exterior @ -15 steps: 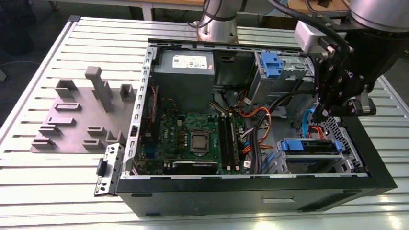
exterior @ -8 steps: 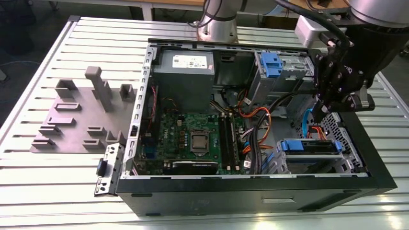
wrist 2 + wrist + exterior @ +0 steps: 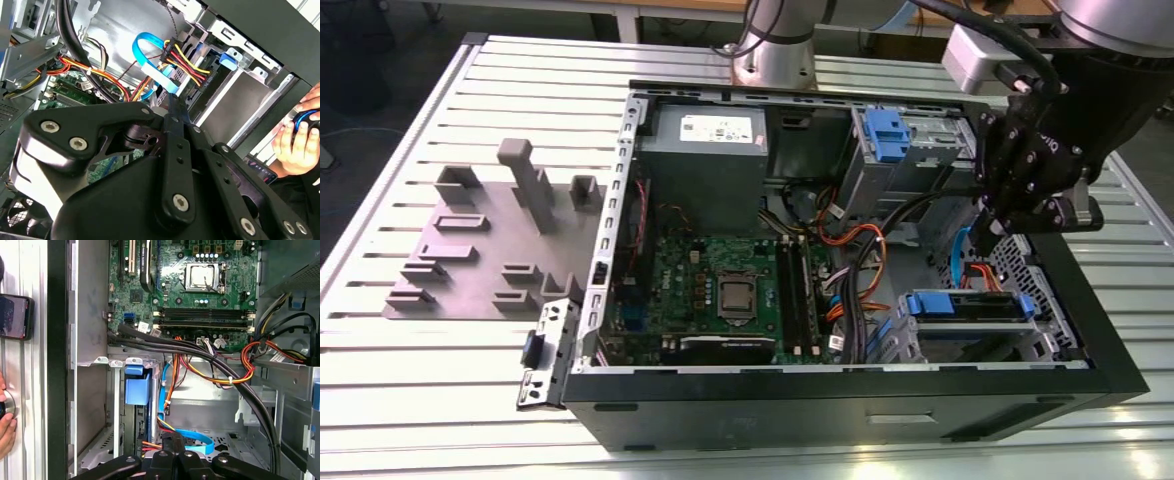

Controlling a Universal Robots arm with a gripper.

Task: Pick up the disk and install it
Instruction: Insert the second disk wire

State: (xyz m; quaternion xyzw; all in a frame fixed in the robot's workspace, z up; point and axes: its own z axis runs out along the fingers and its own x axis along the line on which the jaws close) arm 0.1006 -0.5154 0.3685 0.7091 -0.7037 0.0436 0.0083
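Your black gripper [image 3: 1034, 200] hangs inside the open black computer case [image 3: 854, 400], near the exterior view's right wall; its fingers [image 3: 172, 460] appear pressed together around nothing, beside the light-blue flat cable [image 3: 192, 436]. The silver-grey disk in its blue plastic carrier [image 3: 967, 305] already sits in the lower drive bay, just below the gripper. Its long axis runs across the exterior view, blue handle facing up. Keep clear of the orange and yellow wires [image 3: 185, 62], and check the carrier sits flush.
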